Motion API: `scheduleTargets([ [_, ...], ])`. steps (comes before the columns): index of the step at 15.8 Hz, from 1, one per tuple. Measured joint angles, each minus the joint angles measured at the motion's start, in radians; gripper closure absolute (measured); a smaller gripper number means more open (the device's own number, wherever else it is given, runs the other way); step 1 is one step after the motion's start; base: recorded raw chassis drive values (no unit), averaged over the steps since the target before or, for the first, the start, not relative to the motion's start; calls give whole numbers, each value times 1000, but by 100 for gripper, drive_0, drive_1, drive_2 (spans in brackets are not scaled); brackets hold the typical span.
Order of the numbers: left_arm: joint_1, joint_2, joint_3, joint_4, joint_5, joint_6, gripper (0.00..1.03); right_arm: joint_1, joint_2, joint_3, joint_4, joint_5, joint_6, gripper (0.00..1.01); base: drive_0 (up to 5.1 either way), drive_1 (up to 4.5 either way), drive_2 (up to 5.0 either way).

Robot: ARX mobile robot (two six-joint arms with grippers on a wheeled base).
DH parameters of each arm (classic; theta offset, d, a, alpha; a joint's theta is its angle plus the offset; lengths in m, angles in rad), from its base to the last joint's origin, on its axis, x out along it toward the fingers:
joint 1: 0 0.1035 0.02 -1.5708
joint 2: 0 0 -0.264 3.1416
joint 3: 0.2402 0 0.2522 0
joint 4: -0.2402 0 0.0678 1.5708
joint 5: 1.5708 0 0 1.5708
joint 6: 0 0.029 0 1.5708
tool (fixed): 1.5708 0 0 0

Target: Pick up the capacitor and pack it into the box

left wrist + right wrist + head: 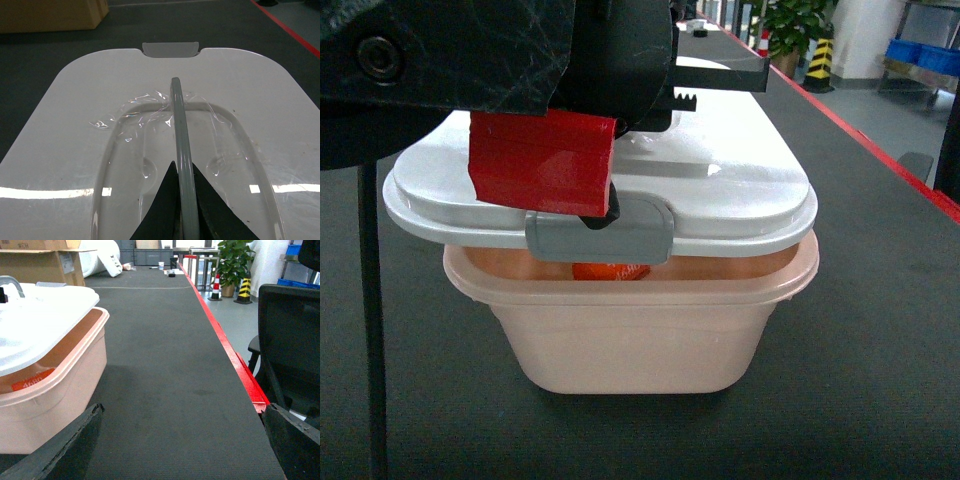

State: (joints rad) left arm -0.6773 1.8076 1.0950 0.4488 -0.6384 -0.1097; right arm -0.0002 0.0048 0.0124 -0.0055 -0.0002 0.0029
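Observation:
The pale pink box (640,340) stands on the dark belt, its white lid (740,170) held slightly above the rim, with a gap along the front and right side. My left gripper (182,167) is shut on the lid's grey handle (178,115), which stands upright between the jaws. A grey latch (605,235) hangs at the front edge. Something orange (610,271) shows inside through the gap; whether it is the capacitor I cannot tell. My right gripper (183,410) hovers open over the belt right of the box (55,390), with nothing between its fingers.
A brown cardboard carton (42,265) stands behind the box. The belt's red edge (225,345) runs along the right, with a black chair (290,340) beyond it. Blue crates (925,55) and a plant (235,262) are far back.

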Motion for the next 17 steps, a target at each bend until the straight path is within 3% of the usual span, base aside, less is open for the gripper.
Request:
scheduleTargets([
  [8,11,17,-50,30,82,-26,99,0,0,0,0,0,0,3,0,0,0],
  [14,33,6,-71,76,89,-47,47,0,0,0,0,0,0,3,0,0,0],
  [17,45,-4,-79,112,84,-48,36,0,0,0,0,0,0,3,0,0,0],
])
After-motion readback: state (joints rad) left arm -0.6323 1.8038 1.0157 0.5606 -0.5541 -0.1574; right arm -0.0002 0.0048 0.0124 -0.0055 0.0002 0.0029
